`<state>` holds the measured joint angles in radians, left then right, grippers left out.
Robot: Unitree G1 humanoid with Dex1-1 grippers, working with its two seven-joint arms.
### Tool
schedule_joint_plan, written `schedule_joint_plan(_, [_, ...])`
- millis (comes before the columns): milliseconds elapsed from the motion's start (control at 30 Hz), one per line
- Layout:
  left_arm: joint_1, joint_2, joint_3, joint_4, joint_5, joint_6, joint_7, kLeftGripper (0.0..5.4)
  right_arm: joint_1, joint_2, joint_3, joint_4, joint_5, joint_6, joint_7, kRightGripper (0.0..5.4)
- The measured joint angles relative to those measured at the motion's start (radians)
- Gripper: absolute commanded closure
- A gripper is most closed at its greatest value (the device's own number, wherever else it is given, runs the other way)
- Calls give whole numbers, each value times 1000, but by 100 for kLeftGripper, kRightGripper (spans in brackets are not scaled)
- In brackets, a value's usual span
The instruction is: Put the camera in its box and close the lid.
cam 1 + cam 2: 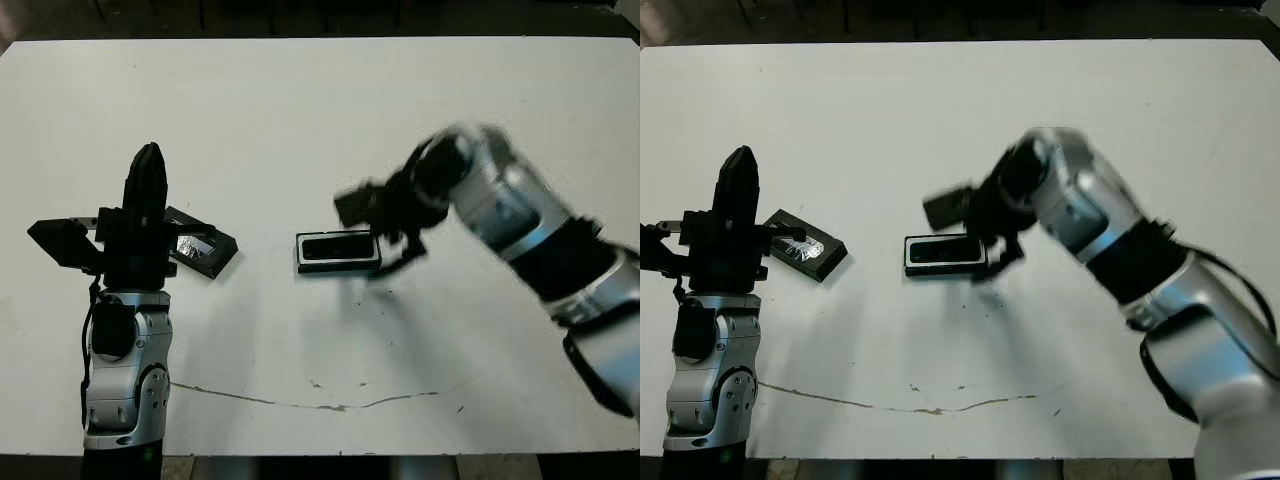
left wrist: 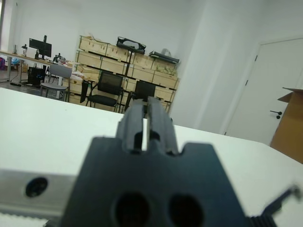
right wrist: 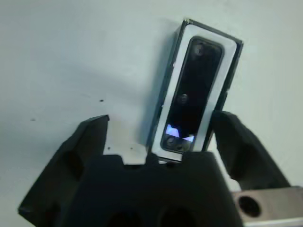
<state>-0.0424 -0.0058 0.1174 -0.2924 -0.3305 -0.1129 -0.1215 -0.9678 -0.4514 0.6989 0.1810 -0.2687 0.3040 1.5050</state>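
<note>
1. The box lies flat near the middle of the white table, long side running left to right, with its black outer walls and white lining showing.
2. The camera sits inside the box; in the right wrist view it fills the white-lined tray as a glossy black bar, with a small blue-white reflection near the end closest to the gripper.
3. The right gripper hangs over the right end of the box with its fingers spread wide, one on each side of the tray and grasping nothing. The head views blur this arm, so whether a fingertip touches the box wall is hard to say.
4. The lid rests on the table well to the left of the box, turned at an angle, its shiny strip catching the light. It is off the box.
5. The left gripper points upward just beside the lid, its two fingers pressed nearly together with only a thin slit between them, empty.
6. A thin dark scratch runs across the table's near part.
7. Beyond the table, the left wrist view shows wooden crates, black chairs and a white door.
</note>
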Motion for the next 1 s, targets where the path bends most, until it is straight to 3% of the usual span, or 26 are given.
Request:
schedule_joint_plan(167, [0,0,0,0,0,0,0,540,-8,0,-8,29,20,-28,17,2])
schedule_joint_plan(567, [0,0,1,0,6,0,3,540,-36,-31,-139,19,26,46,-20,2])
schedule_joint_plan(667, [0,0,1,1,6,0,3,540,-37,-40,-198,5,53,99,-45,2])
schedule_joint_plan(867, [0,0,1,2,5,0,3,540,-36,-75,-338,-10,150,134,-112,2])
schedule_joint_plan(1000, [0,0,2,3,0,0,0,540,17,-72,-495,-75,247,169,-256,32])
